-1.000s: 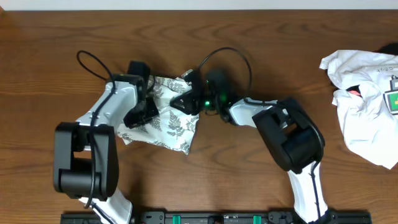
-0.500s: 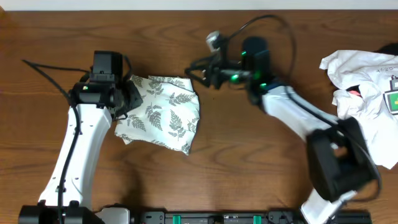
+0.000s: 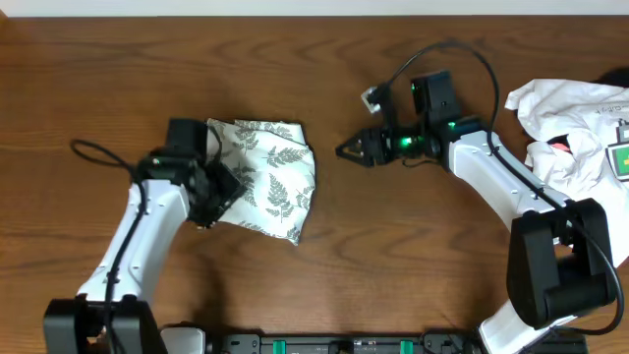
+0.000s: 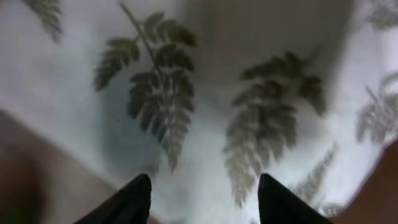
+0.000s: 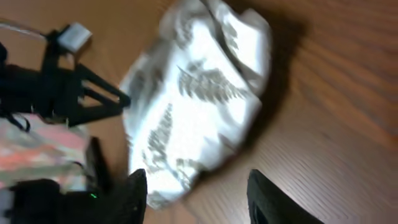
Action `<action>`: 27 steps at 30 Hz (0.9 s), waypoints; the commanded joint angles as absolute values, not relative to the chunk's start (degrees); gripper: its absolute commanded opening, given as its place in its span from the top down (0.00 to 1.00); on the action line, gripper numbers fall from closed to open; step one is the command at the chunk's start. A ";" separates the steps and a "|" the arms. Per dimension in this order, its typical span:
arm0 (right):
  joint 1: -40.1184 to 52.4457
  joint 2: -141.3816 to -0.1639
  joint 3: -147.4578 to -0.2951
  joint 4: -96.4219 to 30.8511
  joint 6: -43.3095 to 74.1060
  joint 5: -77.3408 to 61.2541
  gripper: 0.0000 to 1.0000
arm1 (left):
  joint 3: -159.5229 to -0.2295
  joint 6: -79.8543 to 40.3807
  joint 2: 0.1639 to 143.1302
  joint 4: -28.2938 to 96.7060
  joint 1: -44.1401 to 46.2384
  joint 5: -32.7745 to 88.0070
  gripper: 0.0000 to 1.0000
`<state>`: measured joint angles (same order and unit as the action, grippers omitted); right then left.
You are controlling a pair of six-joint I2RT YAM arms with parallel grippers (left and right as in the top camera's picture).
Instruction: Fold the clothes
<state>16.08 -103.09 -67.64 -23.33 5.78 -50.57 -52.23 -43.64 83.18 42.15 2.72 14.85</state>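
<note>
Fern-print clothes [image 3: 265, 182] lie bundled left of centre on the desk [image 3: 393, 275]. The left arm [image 3: 147, 226] is nearer, jaws released over their left edge. The right arm [image 3: 491, 177] has its jaws released and empty, clear to their right.

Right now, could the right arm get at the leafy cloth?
Probably yes. The right gripper is open and points at the leafy cloth, with only bare table between them.
</note>
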 commanded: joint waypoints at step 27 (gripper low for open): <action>15.84 -103.46 -67.66 -27.70 -3.51 -43.75 0.49 | -30.26 -59.05 87.09 6.79 2.70 15.40 0.32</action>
